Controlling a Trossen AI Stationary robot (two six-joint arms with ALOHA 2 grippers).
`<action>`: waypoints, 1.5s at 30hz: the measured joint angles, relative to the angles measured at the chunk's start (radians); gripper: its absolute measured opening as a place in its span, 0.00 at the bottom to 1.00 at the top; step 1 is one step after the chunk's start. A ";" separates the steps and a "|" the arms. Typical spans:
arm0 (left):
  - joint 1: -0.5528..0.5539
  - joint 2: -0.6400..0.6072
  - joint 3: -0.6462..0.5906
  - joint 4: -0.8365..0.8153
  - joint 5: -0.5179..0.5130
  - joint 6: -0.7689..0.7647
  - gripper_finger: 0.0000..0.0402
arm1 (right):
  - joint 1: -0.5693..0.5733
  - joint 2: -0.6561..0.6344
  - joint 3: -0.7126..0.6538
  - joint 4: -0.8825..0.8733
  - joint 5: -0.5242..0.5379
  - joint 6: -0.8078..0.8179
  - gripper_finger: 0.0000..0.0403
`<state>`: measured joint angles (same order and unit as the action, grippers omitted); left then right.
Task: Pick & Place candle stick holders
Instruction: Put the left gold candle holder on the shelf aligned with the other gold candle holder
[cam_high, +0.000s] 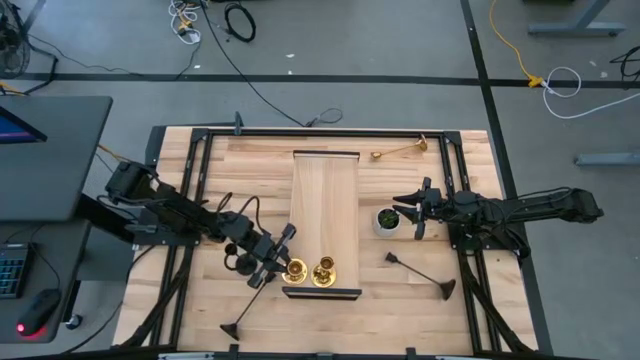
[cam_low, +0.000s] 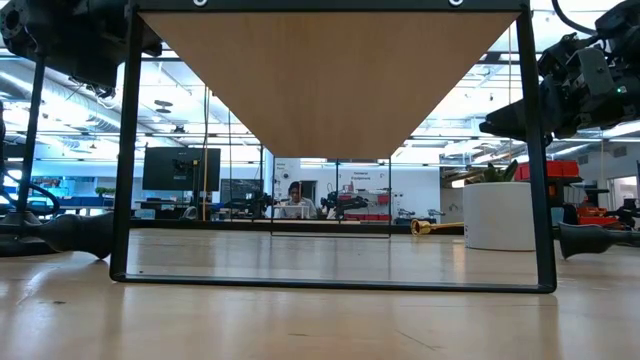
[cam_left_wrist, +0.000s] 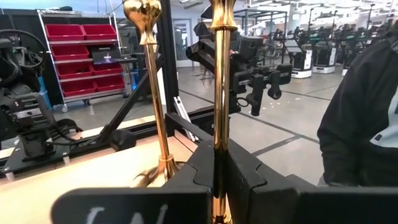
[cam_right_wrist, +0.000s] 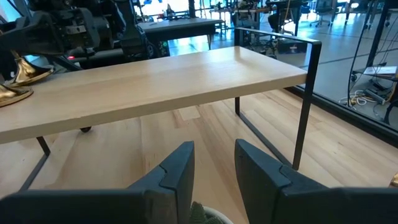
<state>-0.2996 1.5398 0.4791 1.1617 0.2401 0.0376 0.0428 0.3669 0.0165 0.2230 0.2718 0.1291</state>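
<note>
A raised wooden shelf (cam_high: 323, 190) stands mid-table. Two brass-gold holders stand upright at its near end (cam_high: 296, 270) (cam_high: 324, 271). My left gripper (cam_high: 284, 254) is shut on the left one's stem (cam_left_wrist: 217, 112); the other (cam_left_wrist: 151, 93) stands just beyond. A third brass holder (cam_high: 400, 150) lies on its side at the far edge. Black holders lie on the table at near left (cam_high: 243, 314) and near right (cam_high: 420, 273); another dark round base (cam_high: 244, 264) shows beside my left gripper. My right gripper (cam_high: 408, 206) is open and empty over a white plant pot (cam_high: 386, 220). My left gripper pinches the brass holder's thin stem (cam_left_wrist: 217, 146) between its two fingers, low on the stem, just above the base. The fingers (cam_left_wrist: 245, 177) come level from the table's left and lie across the stem. The holder stands upright over the shelf's near end; whether its base rests there I cannot tell.
The shelf's black frame legs (cam_low: 125, 150) (cam_low: 540, 150) stand on the table. The white pot (cam_low: 505, 215) sits right of the shelf. The table's black rails (cam_high: 190, 200) (cam_high: 465, 170) run along both sides. A person sits in the room beyond (cam_low: 294, 195).
</note>
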 joint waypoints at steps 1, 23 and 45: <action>0.000 0.000 0.000 0.002 0.001 0.000 0.03 | 0.000 0.000 0.000 0.000 0.000 0.000 0.28; -0.001 0.005 0.000 0.011 0.016 0.002 0.03 | 0.000 0.000 0.000 0.000 0.000 0.000 0.28; -0.030 0.006 0.001 0.000 -0.060 0.010 0.03 | 0.000 0.000 0.000 0.000 0.000 0.000 0.28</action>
<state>-0.3298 1.5456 0.4797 1.1614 0.1803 0.0476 0.0429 0.3669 0.0166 0.2230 0.2718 0.1291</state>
